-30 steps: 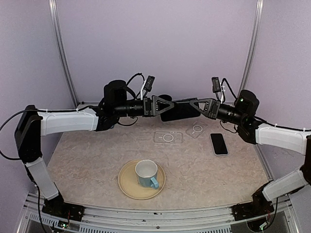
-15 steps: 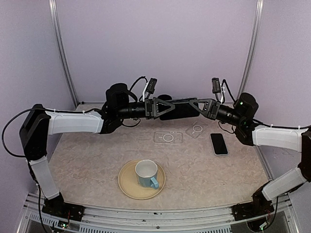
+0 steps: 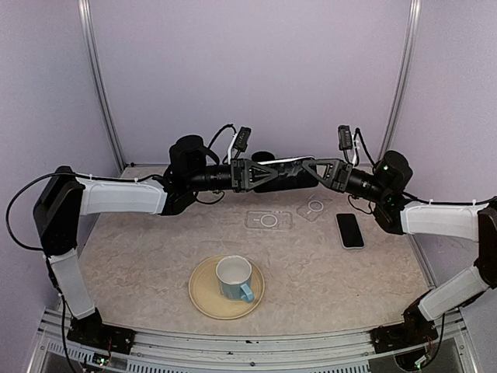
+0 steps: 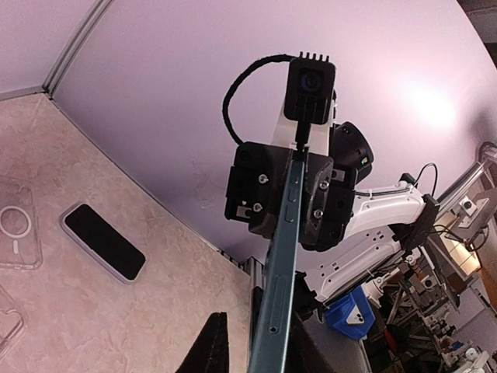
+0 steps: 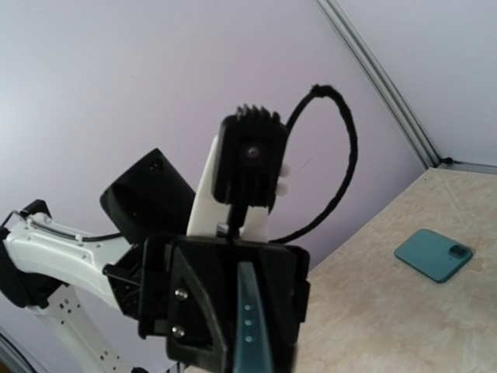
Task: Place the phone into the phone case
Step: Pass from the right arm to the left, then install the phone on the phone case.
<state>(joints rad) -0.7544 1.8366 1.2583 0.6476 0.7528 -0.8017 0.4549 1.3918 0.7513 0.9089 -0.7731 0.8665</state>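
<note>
While the right fingers [image 3: 322, 171] pinch its right end, the slim teal phone [image 3: 286, 177] hangs above the far desk [image 3: 140, 256].
Long axis runs left-right; left fingers [image 3: 252, 171] flank the other end, whether gripping I cannot tell.

Dark teal phone [image 3: 283, 172] up in the air, tilted up on its long edge, thin edge showing; clear phone case [image 3: 269, 220] flat on the bench [image 3: 140, 256] below, empty.

The beige marbled table [image 3: 140, 264] carries a plate [image 3: 203, 301] and two clear phone cases [image 3: 269, 220]. A dark-screened phone [image 3: 349, 230] lies right of them
</note>
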